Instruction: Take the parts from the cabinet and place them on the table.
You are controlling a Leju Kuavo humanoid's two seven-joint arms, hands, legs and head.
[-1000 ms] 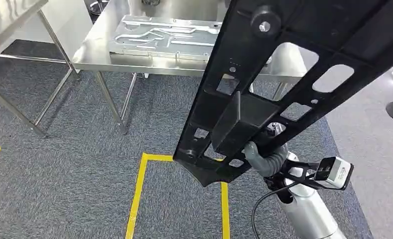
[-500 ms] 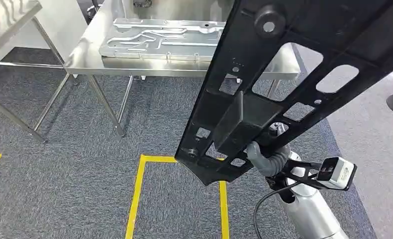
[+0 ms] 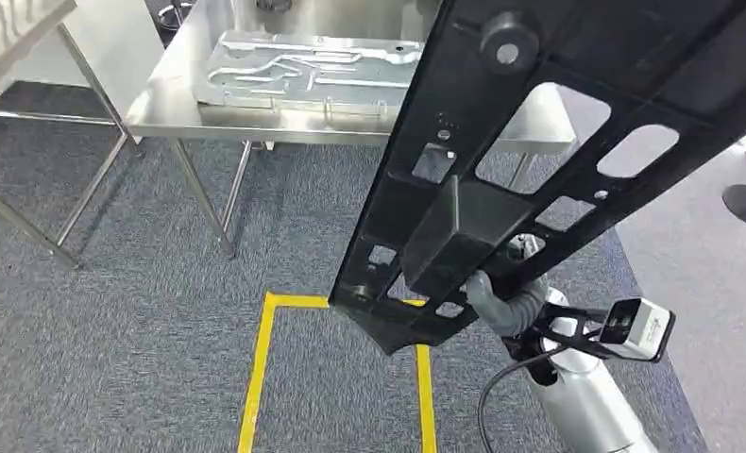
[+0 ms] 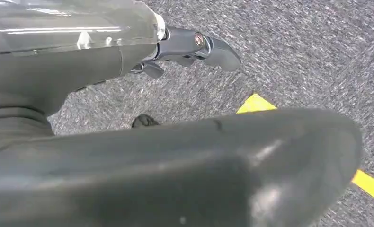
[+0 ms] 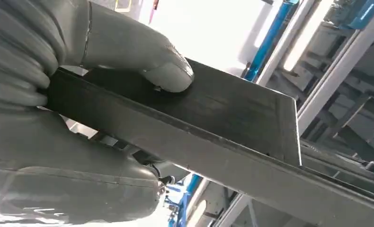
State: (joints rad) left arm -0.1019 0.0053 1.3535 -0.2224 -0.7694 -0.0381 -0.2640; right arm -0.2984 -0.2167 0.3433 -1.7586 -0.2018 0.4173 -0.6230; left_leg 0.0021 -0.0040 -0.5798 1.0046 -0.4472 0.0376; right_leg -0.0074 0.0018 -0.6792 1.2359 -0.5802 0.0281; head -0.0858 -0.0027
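Carrying the black part (image 3: 558,142) in its right hand (image 3: 501,300), the robot stands on grey carpet facing the steel table (image 3: 176,109), with the part held up in the air near the head camera and well apart from the tabletop. The right hand's fingers are closed on a raised, box-like rib near the part's lower end; the right wrist view shows the thumb (image 5: 168,75) pressed flat on a dark face of the part (image 5: 223,123) with the other fingers wrapped underneath. The left hand (image 4: 190,45) hangs over the carpet, holding nothing, and I cannot tell from the picture whether its fingers are spread or curled.

The part looks like a long moulded plastic frame, pierced with cut-outs, so I judge it stiff and fairly light for its size. Held near 1 end, though, it should tip strongly toward its free end, and the smooth face could slide under the thumb. The boxed rib seems the best hold, since it gives the fingers an edge to hook.

Its long axis runs diagonally in the head view, from the lower end above the yellow floor tape (image 3: 261,368) up and away to the robot's right, crossing in front of the table's right corner. A silver stamped panel (image 3: 303,66) already lies on the table.
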